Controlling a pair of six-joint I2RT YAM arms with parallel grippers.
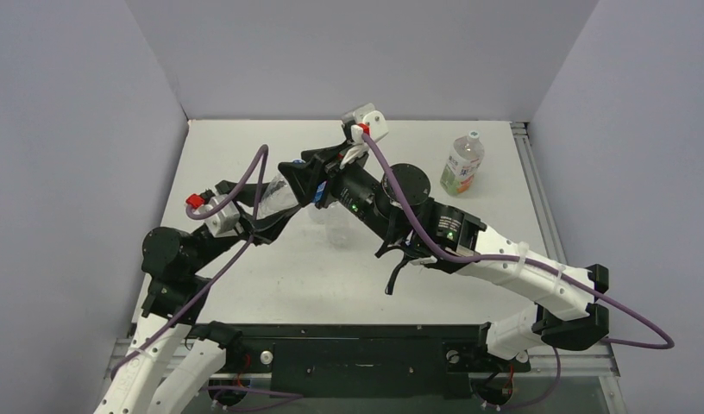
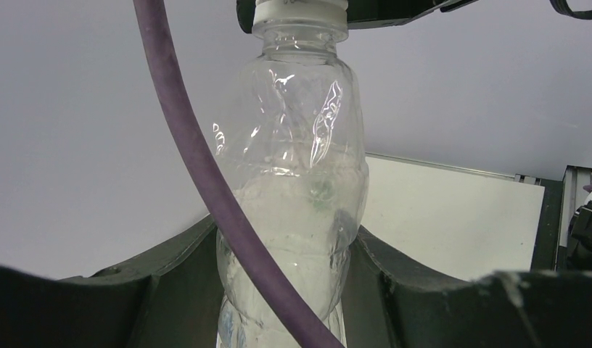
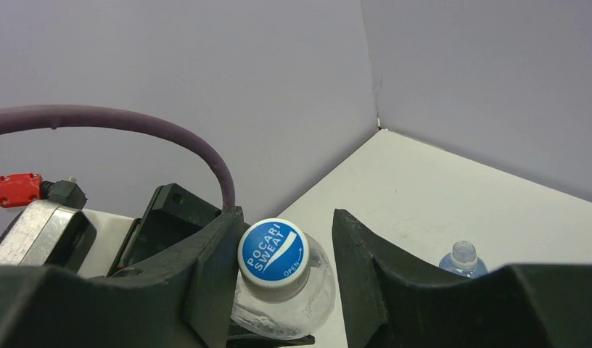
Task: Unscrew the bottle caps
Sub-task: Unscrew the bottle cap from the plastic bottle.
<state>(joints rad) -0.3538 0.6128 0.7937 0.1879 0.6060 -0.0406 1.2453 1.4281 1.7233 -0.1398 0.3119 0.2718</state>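
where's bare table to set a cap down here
Free: the near strip of white table between the arm bases and the crossed arms, and the back left corner. Crowded: the middle, where the left gripper holds the clear plastic bottle and the right gripper straddles its blue round cap; the orange-and-green-labelled bottle stands back right.

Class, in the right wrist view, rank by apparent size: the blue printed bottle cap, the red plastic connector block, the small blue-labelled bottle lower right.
Largest: blue printed bottle cap, nearest the camera.
Tied: red plastic connector block and small blue-labelled bottle look alike; bottle farther, partly hidden.
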